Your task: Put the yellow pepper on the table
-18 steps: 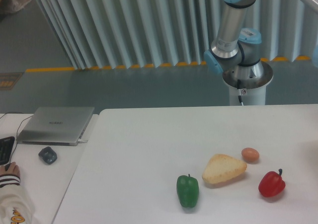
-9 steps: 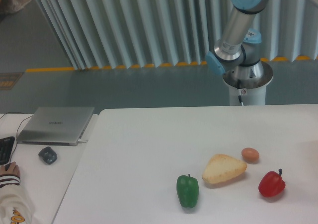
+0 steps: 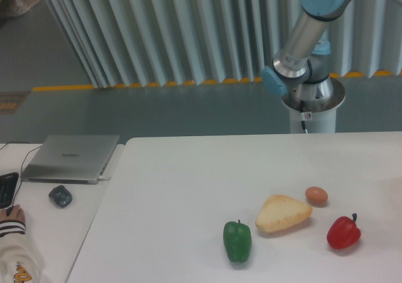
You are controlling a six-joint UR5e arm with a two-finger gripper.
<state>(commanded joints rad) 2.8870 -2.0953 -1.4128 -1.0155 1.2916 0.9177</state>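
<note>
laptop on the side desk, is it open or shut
Shut. The laptop lies flat on the pale desk with its grey lid down; no screen or keys show. A mouse sits just in front of it.

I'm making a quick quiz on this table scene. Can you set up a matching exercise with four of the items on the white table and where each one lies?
Things:
1. green pepper
2. bread wedge
3. egg
4. red pepper

Places:
A. farthest right of the four
B. farthest left, near the front edge
C. just behind and right of the bread
D. between the green pepper and the egg

Pairs: 1-B, 2-D, 3-C, 4-A
</note>
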